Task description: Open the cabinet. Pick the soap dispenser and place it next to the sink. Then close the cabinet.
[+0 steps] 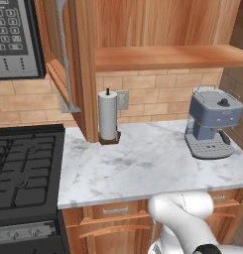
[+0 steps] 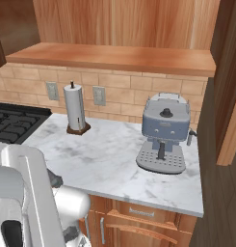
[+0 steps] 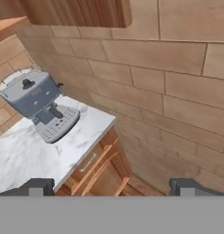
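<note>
Marble counter [image 1: 143,168], white with grey veining, runs between a black stove [image 1: 24,173] and a tan brick wall [image 3: 177,91]. We see the cabinet [image 1: 167,30], reddish-brown wood, with its door [image 1: 61,54] swung open and its shelf floor bare. Our gripper [image 3: 111,186] stands spread wide, holding nothing. Ahead and left of the fingertips sits a grey-blue coffee machine [image 3: 38,105]; the cabinet's edge lies above them. A white paper roll [image 1: 108,118] stands upright by the cabinet side.

Base views flank counter [image 1: 143,168]; hand view tilted.
</note>
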Available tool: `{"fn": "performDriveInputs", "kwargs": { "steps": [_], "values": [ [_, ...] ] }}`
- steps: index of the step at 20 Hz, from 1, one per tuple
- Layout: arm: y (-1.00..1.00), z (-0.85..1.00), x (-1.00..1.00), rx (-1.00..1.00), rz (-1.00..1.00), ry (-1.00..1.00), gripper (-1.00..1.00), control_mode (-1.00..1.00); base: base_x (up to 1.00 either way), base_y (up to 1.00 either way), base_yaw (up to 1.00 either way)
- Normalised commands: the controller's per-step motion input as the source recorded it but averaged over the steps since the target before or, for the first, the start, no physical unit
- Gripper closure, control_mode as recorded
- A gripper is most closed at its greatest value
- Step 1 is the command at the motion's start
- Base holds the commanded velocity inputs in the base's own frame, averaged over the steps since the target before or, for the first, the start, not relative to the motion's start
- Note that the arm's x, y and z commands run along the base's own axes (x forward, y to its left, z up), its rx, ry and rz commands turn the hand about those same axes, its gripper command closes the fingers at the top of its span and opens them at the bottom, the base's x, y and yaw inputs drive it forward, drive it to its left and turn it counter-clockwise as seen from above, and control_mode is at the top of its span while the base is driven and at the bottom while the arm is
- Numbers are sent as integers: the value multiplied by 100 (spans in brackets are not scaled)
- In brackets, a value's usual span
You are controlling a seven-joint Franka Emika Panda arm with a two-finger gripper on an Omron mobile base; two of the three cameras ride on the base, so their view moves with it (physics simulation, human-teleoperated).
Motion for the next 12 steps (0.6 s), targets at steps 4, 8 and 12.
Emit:
{"fn": "performDriveInputs", "kwargs": {
  "steps": [4,8,12],
  "values": [
    [-46,5,-18,-15,0,9,-100,-100,0,0,0],
    [-42,9,-19,-21,1,9,-100,-100,0,0,0],
    [-39,15,-20,-23,5,8,-100,-100,0,0,0]
  ]
}}
